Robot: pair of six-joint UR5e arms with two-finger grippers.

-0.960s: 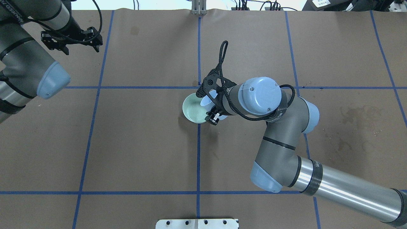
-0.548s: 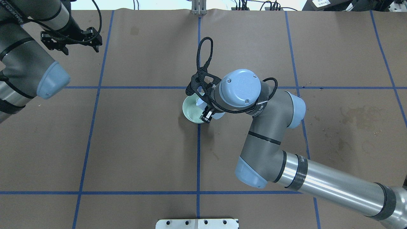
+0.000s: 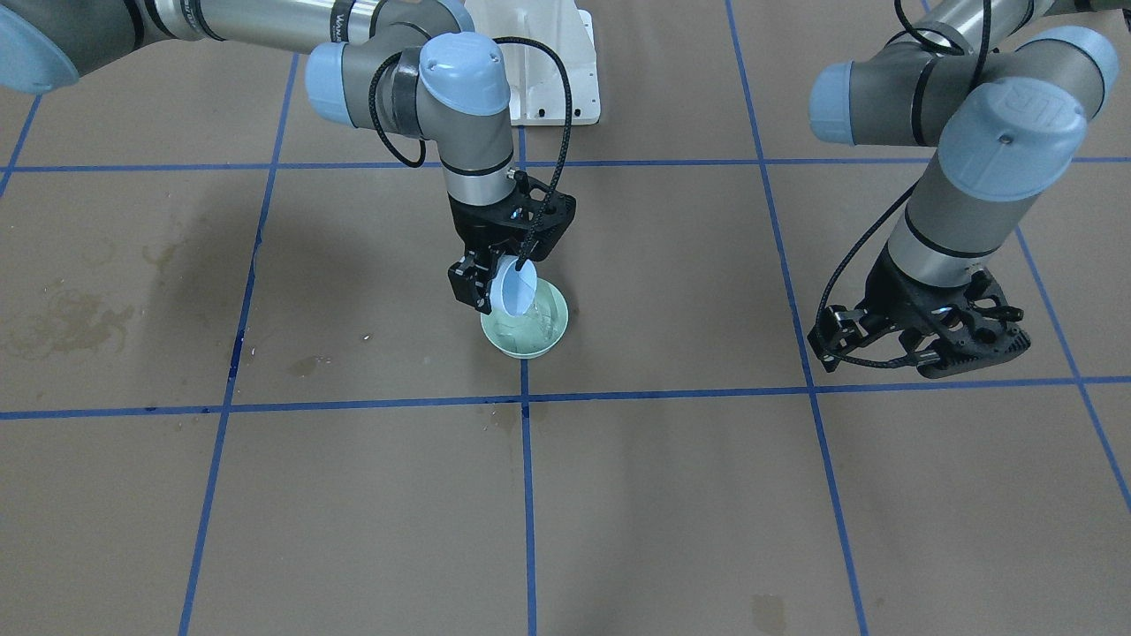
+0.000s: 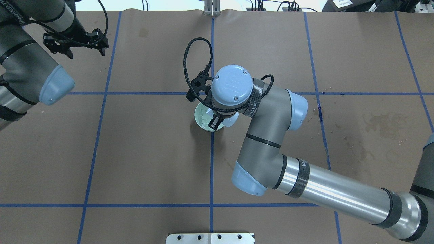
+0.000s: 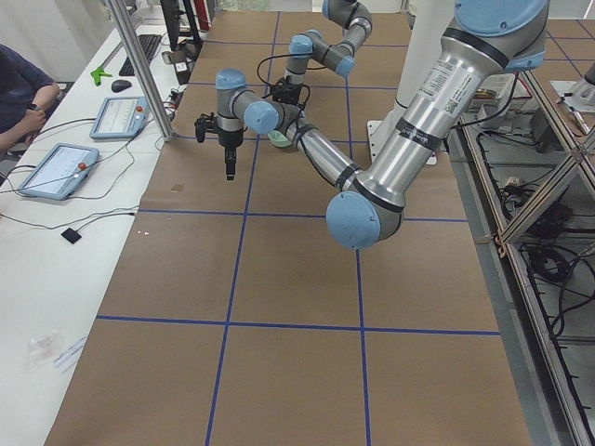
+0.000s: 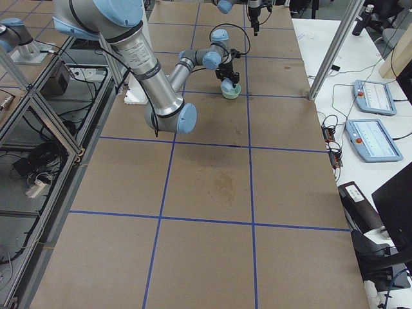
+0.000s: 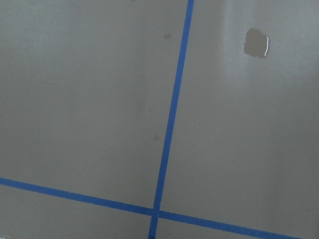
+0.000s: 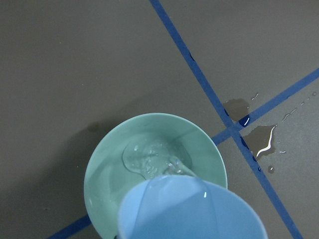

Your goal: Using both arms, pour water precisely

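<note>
My right gripper (image 3: 495, 287) is shut on a pale blue cup (image 3: 514, 290) and holds it tilted over a pale green bowl (image 3: 530, 340) at the table's middle. In the right wrist view the cup's lip (image 8: 192, 209) is over the bowl (image 8: 109, 169), and water (image 8: 152, 157) runs down and ripples on the bowl's bottom. From overhead the right wrist (image 4: 232, 84) covers most of the cup (image 4: 230, 119) and part of the bowl (image 4: 202, 118). My left gripper (image 3: 928, 353) hangs empty far off to the side, its fingers wide open; overhead it (image 4: 73, 45) is at the far left.
Small puddles (image 8: 259, 139) lie on the blue tape crossing beside the bowl, and one (image 7: 255, 42) lies under the left wrist. Dark stains (image 4: 379, 122) mark the table top on the right. A white pedestal (image 3: 548, 71) stands at the robot's base.
My right arm has swung left and its wrist has turned, tipping the blue cup further over the green bowl. The left arm has not moved.
</note>
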